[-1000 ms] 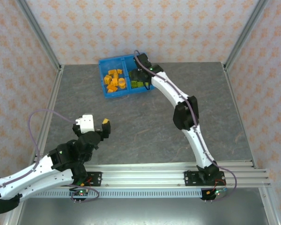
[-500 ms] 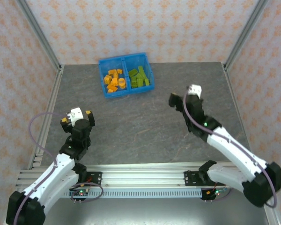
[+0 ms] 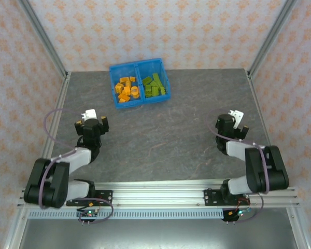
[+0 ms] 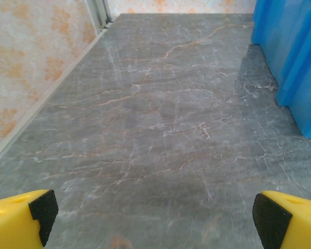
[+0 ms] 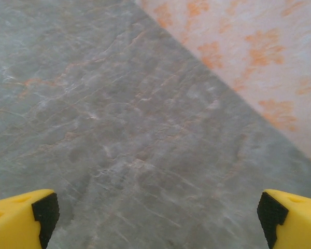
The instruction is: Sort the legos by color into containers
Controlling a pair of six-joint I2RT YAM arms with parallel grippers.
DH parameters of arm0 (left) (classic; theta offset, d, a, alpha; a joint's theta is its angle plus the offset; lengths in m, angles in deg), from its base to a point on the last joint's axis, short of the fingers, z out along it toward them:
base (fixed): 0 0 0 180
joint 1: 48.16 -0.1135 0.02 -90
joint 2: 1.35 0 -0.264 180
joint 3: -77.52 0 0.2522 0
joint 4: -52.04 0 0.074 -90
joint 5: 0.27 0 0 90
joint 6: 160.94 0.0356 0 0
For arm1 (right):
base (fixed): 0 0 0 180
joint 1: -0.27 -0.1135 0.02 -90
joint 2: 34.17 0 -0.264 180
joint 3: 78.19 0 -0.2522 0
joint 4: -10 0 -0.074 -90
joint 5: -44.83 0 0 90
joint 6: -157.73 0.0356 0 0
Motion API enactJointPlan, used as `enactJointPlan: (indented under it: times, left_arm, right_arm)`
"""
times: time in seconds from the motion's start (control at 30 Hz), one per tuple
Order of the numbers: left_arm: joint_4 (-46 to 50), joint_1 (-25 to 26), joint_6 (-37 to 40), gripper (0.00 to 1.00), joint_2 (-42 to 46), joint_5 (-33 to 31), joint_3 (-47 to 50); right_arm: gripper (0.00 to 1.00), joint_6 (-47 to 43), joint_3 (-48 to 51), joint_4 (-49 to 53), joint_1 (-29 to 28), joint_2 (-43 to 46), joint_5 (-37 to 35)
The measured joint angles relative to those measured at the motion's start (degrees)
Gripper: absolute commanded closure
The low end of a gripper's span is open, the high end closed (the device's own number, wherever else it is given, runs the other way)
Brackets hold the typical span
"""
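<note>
Blue plastic two-compartment bin (image 3: 139, 83) (orange studded bricks (image 3: 126, 88), green bricks (image 3: 154, 86) inside) sits ahead-right of spread left jaws; right jaws spread too.

The bin (image 3: 138, 65) is sitting at the far side of the table (image 3: 166, 140), a little left of centre and close to the back wall. Its divider (image 3: 140, 83) is splitting it into a left compartment (image 3: 125, 103) that is holding one heap of legos (image 3: 126, 88) and a right compartment (image 3: 157, 98) that is holding a second heap (image 3: 154, 86). The left gripper (image 3: 89, 123) is hanging low near the table's left edge and the right gripper (image 3: 229, 123) near its right edge, both well short of the bin, well apart, and beyond the rail (image 3: 160, 188) that is running along the near edge.
</note>
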Motion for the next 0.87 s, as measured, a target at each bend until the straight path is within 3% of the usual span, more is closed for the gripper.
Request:
enactJointPlan:
  times: [0.13, 0.3, 0.87]
  left_arm:
    - [-5.97, -2.47, 0.48, 0.00, -9.09, 6.29, -1.75]
    - [-6.58, -2.64, 1.31, 0.00, -10.49, 11.45, -1.95]
    - [-7.72, -2.64, 2.12, 0.00, -10.49, 13.27, -2.34]
  right_arm:
    - [0.01, -1.01, 0.98, -8.15, 0.72, -5.05, 7.61]
    - [0.01, -1.22, 1.09, -12.50, 0.74, -5.11, 11.21]
    - [0.01, -1.70, 1.11, -13.70, 0.72, -5.03, 13.55]
